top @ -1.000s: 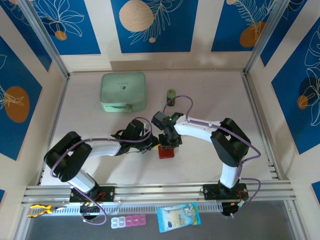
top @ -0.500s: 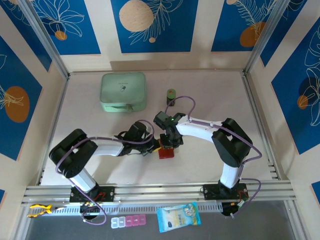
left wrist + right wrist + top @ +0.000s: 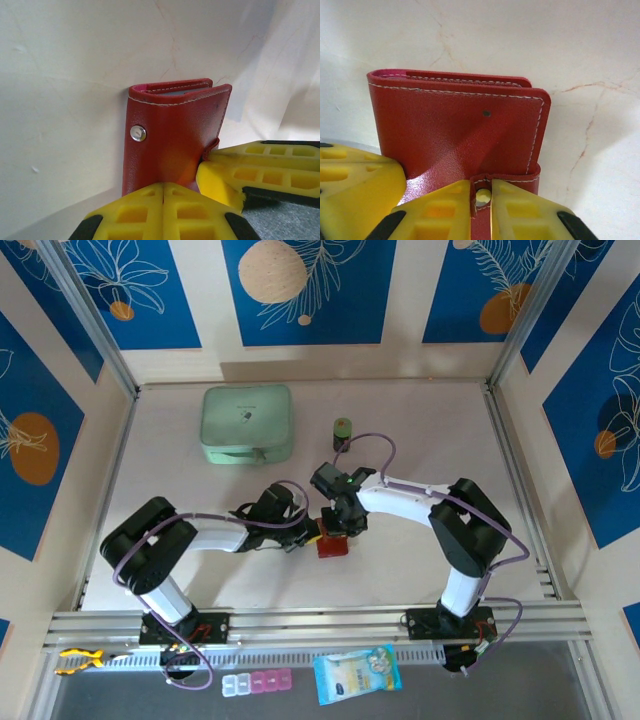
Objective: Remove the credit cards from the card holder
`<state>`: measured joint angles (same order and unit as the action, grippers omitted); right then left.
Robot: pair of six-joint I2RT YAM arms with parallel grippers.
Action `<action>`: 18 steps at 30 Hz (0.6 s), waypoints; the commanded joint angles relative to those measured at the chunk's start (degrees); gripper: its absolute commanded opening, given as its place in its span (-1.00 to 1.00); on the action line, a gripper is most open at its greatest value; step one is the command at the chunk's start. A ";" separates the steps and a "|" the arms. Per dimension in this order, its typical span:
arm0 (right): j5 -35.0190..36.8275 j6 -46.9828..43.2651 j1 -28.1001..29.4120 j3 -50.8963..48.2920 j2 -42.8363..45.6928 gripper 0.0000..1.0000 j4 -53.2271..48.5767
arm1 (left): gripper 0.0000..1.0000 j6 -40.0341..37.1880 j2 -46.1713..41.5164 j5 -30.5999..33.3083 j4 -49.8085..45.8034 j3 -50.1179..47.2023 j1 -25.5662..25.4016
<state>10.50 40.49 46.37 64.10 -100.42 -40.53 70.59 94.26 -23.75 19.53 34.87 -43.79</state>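
The card holder (image 3: 455, 125) is dark-red leather-look stuff with a soft sheen and a fine grain, with pale stitching round the edge (a shiny metal snap stud (image 3: 138, 133) sits at nine o'clock on its cover). The left gripper (image 3: 162, 189) and right gripper (image 3: 481, 195) are yellow plastic, matt and moulded in pockets. The table (image 3: 75, 60) is smooth and pale, marble-veined. At eleven o'clock, the mint-green case (image 3: 247, 424) looks matt.
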 commanded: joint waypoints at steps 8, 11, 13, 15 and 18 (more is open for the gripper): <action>0.57 0.03 -1.36 -2.91 2.72 -1.00 -1.48 | -1.00 0.03 1.98 1.34 -3.29 -1.22 -0.60; 0.57 -0.22 -2.17 -3.57 3.77 -1.00 -1.50 | -1.00 0.08 1.91 1.42 -3.44 -1.30 -0.62; 0.91 -0.49 -2.88 -4.04 4.59 -1.00 -1.80 | -1.00 0.08 1.89 1.51 -3.66 -1.30 -0.59; 1.14 -0.72 -3.69 -4.63 5.51 -1.00 -2.00 | -1.00 0.08 1.88 1.52 -3.84 -1.28 -0.61; 1.36 -1.23 -5.24 -5.83 7.10 -1.00 -2.27 | -1.00 -0.01 1.75 1.69 -4.21 -1.21 -0.60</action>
<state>10.48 40.29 42.59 60.01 -95.44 -39.75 70.63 94.67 -23.64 19.53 34.87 -44.01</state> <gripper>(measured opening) 0.050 0.044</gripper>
